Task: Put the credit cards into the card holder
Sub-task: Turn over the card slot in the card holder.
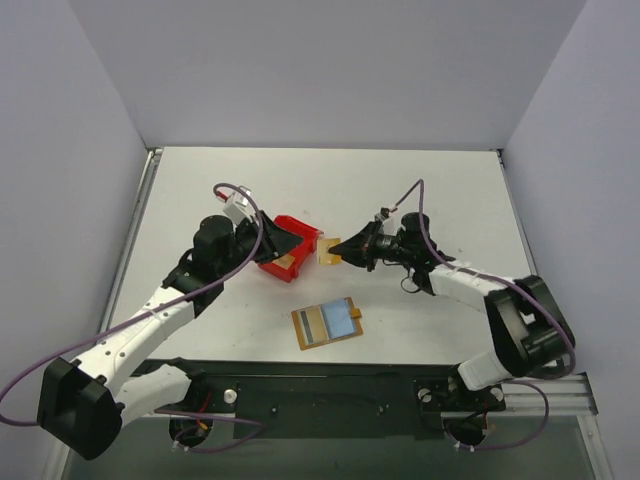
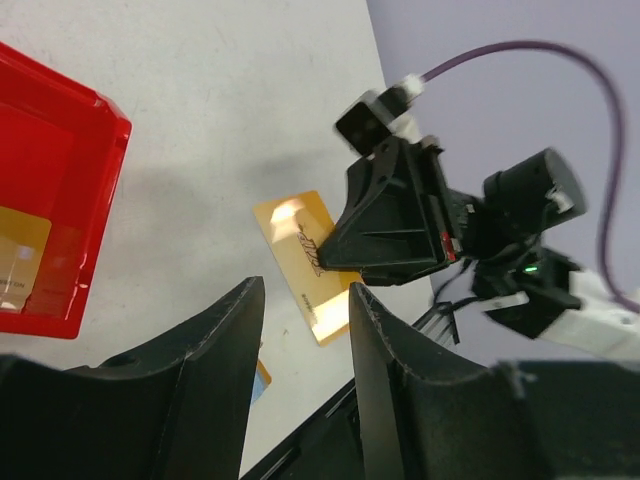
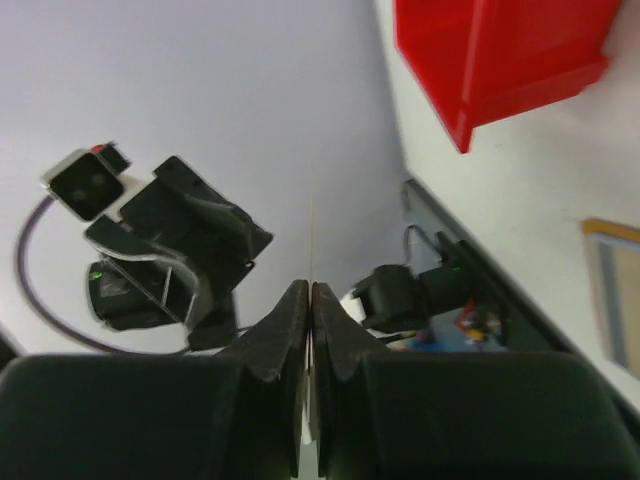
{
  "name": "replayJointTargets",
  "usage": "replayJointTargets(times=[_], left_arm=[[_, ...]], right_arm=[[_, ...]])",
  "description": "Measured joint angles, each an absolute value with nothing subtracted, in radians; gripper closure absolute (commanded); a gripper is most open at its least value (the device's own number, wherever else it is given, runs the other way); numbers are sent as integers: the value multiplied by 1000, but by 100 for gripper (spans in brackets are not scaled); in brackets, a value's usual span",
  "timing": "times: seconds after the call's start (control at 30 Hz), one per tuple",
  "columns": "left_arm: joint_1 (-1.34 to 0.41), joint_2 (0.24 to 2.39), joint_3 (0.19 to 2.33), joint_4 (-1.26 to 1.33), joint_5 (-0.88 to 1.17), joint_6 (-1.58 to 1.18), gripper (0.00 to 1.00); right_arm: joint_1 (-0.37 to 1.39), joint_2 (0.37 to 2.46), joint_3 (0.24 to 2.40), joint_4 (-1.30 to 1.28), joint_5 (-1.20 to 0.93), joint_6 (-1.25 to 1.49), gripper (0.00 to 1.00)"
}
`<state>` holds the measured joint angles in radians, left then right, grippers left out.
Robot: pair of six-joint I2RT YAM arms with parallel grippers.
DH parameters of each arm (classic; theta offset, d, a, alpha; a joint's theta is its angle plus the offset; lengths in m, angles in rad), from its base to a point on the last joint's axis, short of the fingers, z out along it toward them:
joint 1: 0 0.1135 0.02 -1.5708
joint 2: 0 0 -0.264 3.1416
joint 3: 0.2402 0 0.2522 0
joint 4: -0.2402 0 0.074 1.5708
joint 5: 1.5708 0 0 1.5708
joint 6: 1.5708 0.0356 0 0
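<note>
Right gripper [image 3: 310, 292] tight on credit card [image 2: 298, 260].

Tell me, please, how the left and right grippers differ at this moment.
The left gripper is open and empty; the right gripper is shut on a card. The left gripper is close by the red bin; the right gripper is farther off, beyond its card. Both are black and face each other.

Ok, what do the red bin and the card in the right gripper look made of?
Red bin: likely rigid moulded plastic, glossy, uniform colour with sheen on its wall. Card: probably thin plastic, golden and glossy; bright glare spots show, and edge-on it looks hairline-thin.
</note>
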<state>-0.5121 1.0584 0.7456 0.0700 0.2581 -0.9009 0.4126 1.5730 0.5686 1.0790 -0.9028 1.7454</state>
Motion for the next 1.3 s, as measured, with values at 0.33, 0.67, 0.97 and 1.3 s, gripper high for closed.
replayJointTargets(times=[0.33,0.67,0.97,1.3], left_arm=[[-644,1056,731,-76,138,-821,66],[-887,1134,513,-50,4,-835,96],[-971,1254,492,66,-48,-855,100],[-992,1362,491,174,-78,-854,100]], right_arm=[[471,1272,845,-123,-505,728,100],[586,1253,651,-334,-437,501,100],[593,1134,612,-287,-399,482,100],[587,1107,574,-183,-387,502,100]])
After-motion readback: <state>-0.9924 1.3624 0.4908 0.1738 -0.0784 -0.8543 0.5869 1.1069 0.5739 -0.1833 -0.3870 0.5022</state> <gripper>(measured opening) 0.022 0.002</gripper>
